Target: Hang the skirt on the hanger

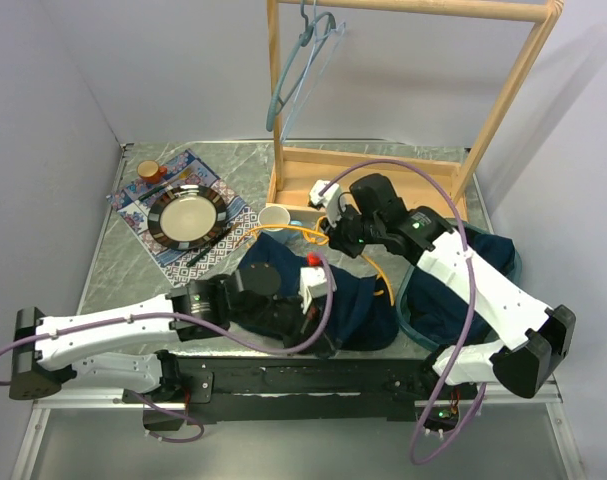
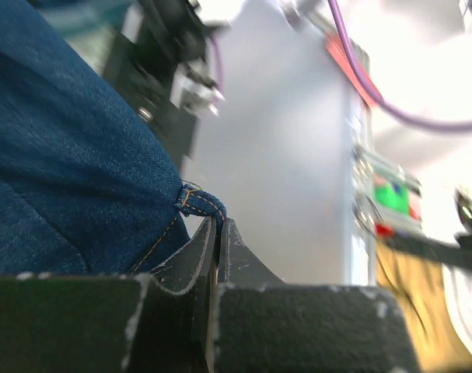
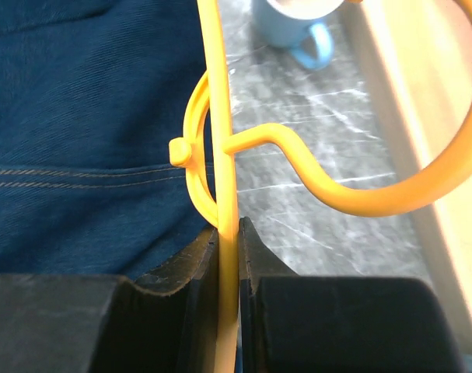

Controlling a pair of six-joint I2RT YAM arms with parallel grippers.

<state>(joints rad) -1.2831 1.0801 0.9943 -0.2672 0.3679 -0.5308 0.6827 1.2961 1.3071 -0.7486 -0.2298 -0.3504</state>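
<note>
The skirt (image 1: 358,300) is dark blue denim, bunched on the table between the two arms. In the left wrist view my left gripper (image 2: 218,224) is shut on a stitched corner of the skirt's (image 2: 72,163) hem. The yellow plastic hanger (image 1: 283,232) lies across the skirt's far edge. My right gripper (image 3: 229,227) is shut on the hanger's (image 3: 220,116) straight bar, its hook curving right over the marbled tabletop. Denim (image 3: 88,116) fills the left half of the right wrist view. From above, the right gripper (image 1: 331,236) sits at the skirt's far side.
A wooden clothes rack (image 1: 503,110) stands at the back with a teal hanger (image 1: 293,75) on its rail. A cup (image 1: 274,217) sits near the rack's base. A plate (image 1: 188,217) on a patterned mat and a small red cup (image 1: 147,170) lie at the left. More blue cloth fills a basket (image 1: 513,265) at the right.
</note>
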